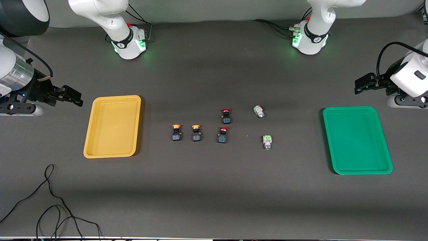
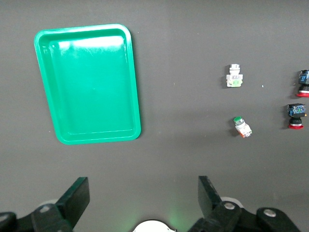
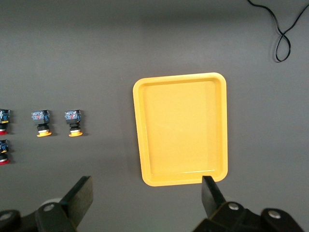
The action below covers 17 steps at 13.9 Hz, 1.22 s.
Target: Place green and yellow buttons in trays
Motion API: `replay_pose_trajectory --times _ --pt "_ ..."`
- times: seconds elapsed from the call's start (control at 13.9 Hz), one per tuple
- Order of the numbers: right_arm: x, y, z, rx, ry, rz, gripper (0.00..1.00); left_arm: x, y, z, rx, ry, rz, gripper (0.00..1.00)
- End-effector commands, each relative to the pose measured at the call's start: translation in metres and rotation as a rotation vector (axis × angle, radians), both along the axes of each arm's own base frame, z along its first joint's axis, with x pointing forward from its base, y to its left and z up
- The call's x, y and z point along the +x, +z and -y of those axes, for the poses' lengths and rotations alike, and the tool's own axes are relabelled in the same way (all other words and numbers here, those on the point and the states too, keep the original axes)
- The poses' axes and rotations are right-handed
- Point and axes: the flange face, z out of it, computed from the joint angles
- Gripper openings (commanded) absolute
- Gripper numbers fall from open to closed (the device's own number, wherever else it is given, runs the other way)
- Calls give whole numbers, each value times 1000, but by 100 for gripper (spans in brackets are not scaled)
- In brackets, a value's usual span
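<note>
Two orange-yellow-capped buttons (image 1: 176, 132) (image 1: 196, 133) stand side by side mid-table, also in the right wrist view (image 3: 42, 123) (image 3: 74, 122). Two pale green buttons (image 1: 259, 111) (image 1: 266, 141) lie toward the left arm's end, also in the left wrist view (image 2: 241, 126) (image 2: 234, 77). The mustard yellow tray (image 1: 112, 126) (image 3: 181, 128) and the green tray (image 1: 357, 140) (image 2: 89, 82) hold nothing. My left gripper (image 1: 360, 84) (image 2: 143, 193) is open and empty over the table beside the green tray. My right gripper (image 1: 74, 96) (image 3: 147, 193) is open and empty beside the yellow tray.
Two red-capped black buttons (image 1: 226, 116) (image 1: 222, 135) stand between the yellow and green buttons. A black cable (image 1: 50, 201) loops on the table nearer the front camera than the yellow tray, at the right arm's end.
</note>
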Motion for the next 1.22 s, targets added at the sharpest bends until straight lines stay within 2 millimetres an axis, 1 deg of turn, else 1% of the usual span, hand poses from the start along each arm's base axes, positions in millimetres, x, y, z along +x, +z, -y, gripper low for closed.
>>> replay_pose_trajectory --times 0.0,0.22,0.57,0.86,0.93,1.08,1.15 --pt "-15 -3 0 21 12 15 100 -5 2 2 4 7 9 100" --pt "-12 -3 -1 22 11 29 100 -5 2 2 4 8 12 100" --pt "-13 -3 -1 24 10 26 100 -5 2 2 4 8 7 100" --pt "-13 -3 0 25 8 20 100 -5 -1 8 5 14 6 100" --pt "-14 -3 1 24 2 15 100 -5 -3 14 8 40 6 100" --pt "-16 -1 -1 23 -1 3 100 -9 -13 50 18 99 13 100" --pt "-16 -1 -1 23 2 3 100 -15 -19 72 22 128 11 100"
